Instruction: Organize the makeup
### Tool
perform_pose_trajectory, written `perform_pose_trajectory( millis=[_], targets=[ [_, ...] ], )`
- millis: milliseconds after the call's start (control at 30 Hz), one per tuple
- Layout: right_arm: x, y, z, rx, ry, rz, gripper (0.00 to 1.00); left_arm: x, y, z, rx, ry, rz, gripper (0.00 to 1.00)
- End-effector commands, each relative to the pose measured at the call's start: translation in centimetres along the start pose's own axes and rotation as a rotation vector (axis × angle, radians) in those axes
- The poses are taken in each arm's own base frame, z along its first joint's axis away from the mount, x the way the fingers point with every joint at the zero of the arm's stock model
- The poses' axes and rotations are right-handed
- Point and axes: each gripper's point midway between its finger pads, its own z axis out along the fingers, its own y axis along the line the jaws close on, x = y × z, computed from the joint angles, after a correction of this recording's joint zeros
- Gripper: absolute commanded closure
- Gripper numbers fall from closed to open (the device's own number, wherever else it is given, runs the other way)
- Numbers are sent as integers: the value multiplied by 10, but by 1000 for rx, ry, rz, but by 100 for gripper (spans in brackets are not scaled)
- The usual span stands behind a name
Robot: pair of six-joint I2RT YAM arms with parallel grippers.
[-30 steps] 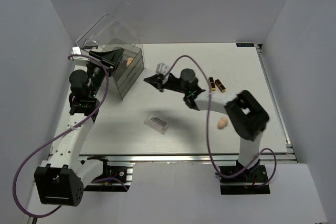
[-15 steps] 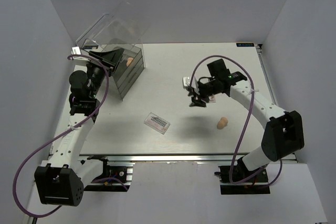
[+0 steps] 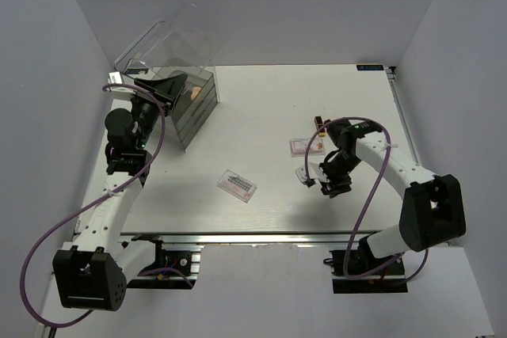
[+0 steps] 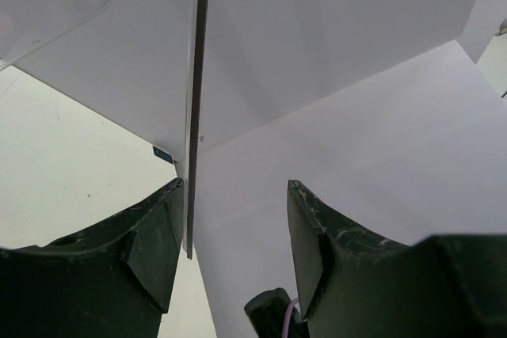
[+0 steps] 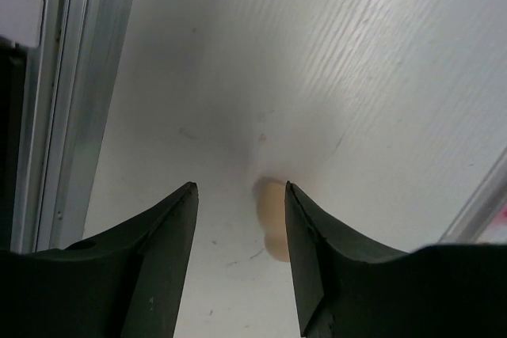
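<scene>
Makeup lies scattered over a white table (image 3: 261, 100), seen from above, with two black-and-white robot arms reaching in from the near edge.

One tan sponge (image 5: 272, 219) sits on the right half of the table, not far from the near edge. The right gripper (image 3: 334, 187) hangs directly over it and hides it from the overhead camera. In the right wrist view this gripper (image 5: 238, 187) has its jaws apart, one on each side of the sponge. The sponge rests on the table closer to the finger on the right of that view, and nothing is gripped. A metal rail (image 5: 71, 77) along the table's edge runs down the left side of that view.

A clear palette (image 3: 237, 185) lies flat near the middle of the table, toward the near edge. A pink palette (image 3: 301, 146) lies right of centre, just beside the right arm. A lipstick (image 3: 318, 123) shows beyond it, partly behind the arm's cable.

A clear box (image 3: 170, 49) with dark drawers stands at the far left corner, its lid tilted up. A second sponge (image 3: 192, 93) shows inside the box.

The left gripper (image 3: 158, 85) is raised at the box. In the left wrist view its jaws (image 4: 234, 184) stand apart, with the thin edge of a clear panel (image 4: 194, 116) just inside one finger. Whether the two touch cannot be told.
</scene>
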Motion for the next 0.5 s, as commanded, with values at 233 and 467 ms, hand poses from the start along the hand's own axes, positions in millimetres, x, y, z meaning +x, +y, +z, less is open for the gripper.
perform_pose_trajectory(
  millis=[233, 467],
  targets=[
    [55, 0, 11, -4, 175, 1, 50, 5, -15, -4, 82, 25, -12, 38],
    [65, -21, 20, 49, 187, 22, 50, 6, -13, -4, 83, 25, -20, 38]
  ],
)
